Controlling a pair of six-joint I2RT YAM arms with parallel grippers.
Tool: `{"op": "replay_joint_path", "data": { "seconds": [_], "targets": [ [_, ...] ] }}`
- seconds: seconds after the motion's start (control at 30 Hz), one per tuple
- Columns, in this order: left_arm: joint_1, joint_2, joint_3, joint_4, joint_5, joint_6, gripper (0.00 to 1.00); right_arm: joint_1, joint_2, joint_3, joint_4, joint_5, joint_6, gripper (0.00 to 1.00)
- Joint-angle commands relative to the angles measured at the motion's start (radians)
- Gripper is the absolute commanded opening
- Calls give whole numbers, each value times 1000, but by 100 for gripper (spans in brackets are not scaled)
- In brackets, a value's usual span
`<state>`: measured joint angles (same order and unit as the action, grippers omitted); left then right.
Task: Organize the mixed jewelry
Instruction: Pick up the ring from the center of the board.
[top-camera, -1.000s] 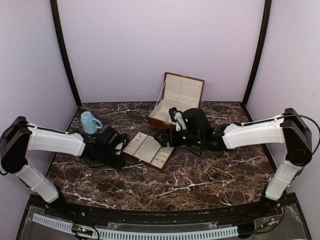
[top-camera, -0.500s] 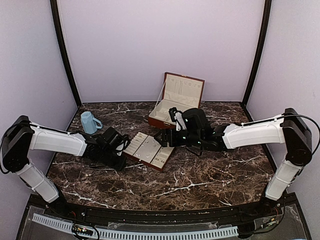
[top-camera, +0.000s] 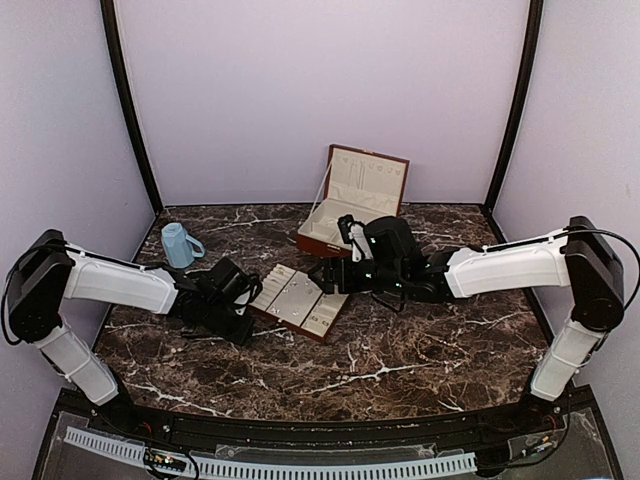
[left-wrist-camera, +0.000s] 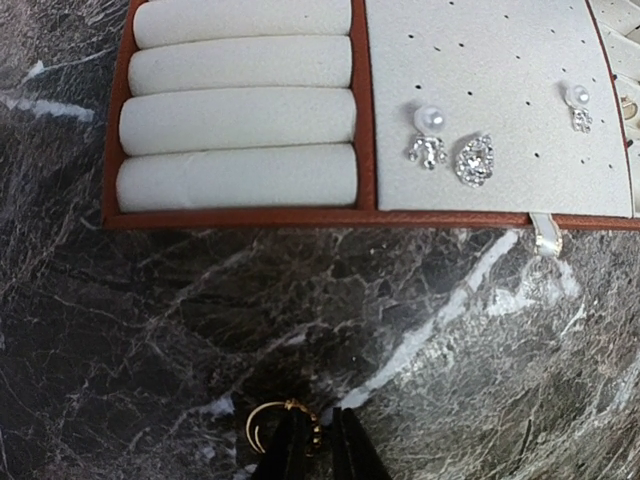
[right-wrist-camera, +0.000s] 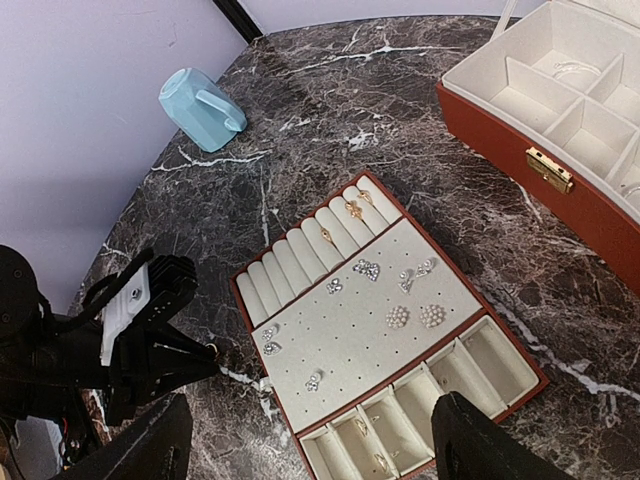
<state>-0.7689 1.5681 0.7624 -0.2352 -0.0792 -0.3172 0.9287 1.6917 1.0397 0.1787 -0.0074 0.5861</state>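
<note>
The mixed jewelry shows as sparkling earrings pinned on the cream pad of the compartment tray and small rings on its rolls. A thin gold ring lies on the marble just short of the tray's near rim. My left gripper is down on it, its fingers nearly together with the ring's beaded side between them. In the top view the left gripper sits at the tray's left edge. My right gripper hovers open above the tray, holding nothing.
A red-brown hinged box stands open behind the tray, its cream compartments close to the right arm. A blue cup lies at the back left. Purple walls enclose the dark marble table.
My left gripper has barely moved, but its fingers have drawn closer together round the gold ring. The right arm has not moved.
</note>
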Motion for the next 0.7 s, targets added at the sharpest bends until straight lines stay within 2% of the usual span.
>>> {"op": "replay_joint_path", "data": {
  "seconds": [0.0,0.17,0.43,0.67],
  "targets": [
    [-11,6,-15,-25,-22,11,13,8,19,25,20,0,13,84],
    [-27,18,-10,-40,-42,19,13,9,17,24,20,3,14,84],
    [-46,34,-2,-55,-81,13,3,9,3,19,19,24,21,84],
    [-46,-1,-19,-6,-81,-48,0,8,-27,13,11,58,21,84]
  ]
}}
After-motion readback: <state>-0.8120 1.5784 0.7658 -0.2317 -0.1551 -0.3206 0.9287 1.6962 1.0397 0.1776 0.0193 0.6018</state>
